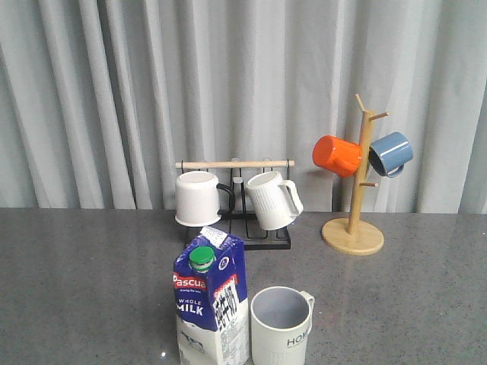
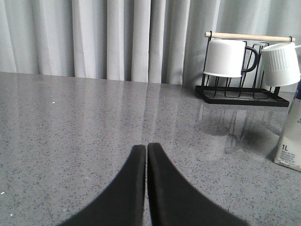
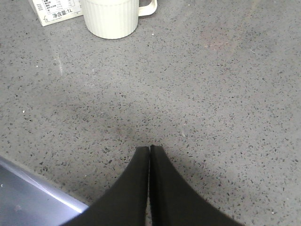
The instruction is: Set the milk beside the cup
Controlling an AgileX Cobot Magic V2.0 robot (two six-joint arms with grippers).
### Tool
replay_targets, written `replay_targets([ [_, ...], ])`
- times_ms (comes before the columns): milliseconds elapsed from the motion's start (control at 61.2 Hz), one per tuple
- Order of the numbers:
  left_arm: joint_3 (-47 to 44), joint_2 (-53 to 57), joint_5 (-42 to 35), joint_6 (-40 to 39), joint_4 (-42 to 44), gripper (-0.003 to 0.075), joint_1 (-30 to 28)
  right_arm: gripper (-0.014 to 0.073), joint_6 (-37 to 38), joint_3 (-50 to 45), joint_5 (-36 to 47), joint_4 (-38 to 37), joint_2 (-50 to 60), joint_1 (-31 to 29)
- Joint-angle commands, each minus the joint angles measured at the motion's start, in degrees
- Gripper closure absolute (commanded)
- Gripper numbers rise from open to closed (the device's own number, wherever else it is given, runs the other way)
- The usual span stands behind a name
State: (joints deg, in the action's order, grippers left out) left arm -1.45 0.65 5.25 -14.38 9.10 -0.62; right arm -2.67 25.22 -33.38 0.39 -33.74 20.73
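The milk (image 1: pixel 211 300), a blue and white carton with a green cap, stands upright near the front edge of the grey table. The cup (image 1: pixel 281 326), a cream ribbed mug with "HOME" lettering, stands right beside it on its right, handle to the right. In the left wrist view only the carton's white lower corner (image 2: pixel 290 141) shows. In the right wrist view the cup's ribbed base (image 3: pixel 111 17) and the carton's bottom (image 3: pixel 55 10) show side by side. My left gripper (image 2: pixel 147 146) is shut and empty above bare table. My right gripper (image 3: pixel 149 149) is shut and empty, apart from the cup.
A black rack (image 1: pixel 236 204) with a wooden bar holds a white mug with a black handle (image 1: pixel 197 198) and a ribbed white mug (image 1: pixel 273 200) behind the milk. A wooden mug tree (image 1: pixel 354 186) at the back right carries an orange mug (image 1: pixel 337 155) and a blue mug (image 1: pixel 391 153).
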Motion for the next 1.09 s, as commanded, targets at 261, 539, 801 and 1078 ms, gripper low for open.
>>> replay_targets([
  [261, -1.4, 0.7, -4.2, -0.7, 0.0, 0.0728, -0.1, 0.0600, -0.3, 1.6, 3.5, -0.4, 0.0, 0.0],
  [539, -1.4, 0.7, -4.2, -0.7, 0.0, 0.0728, -0.1, 0.0600, -0.3, 1.6, 3.5, -0.4, 0.0, 0.0],
  [801, -1.4, 0.7, -4.2, -0.7, 0.0, 0.0728, -0.1, 0.0600, -0.3, 1.6, 3.5, -0.4, 0.0, 0.0],
  [1078, -1.4, 0.7, -4.2, -0.7, 0.0, 0.0728, -0.1, 0.0599, -0.4, 0.0, 7.0, -1.5, 2.9, 0.0],
])
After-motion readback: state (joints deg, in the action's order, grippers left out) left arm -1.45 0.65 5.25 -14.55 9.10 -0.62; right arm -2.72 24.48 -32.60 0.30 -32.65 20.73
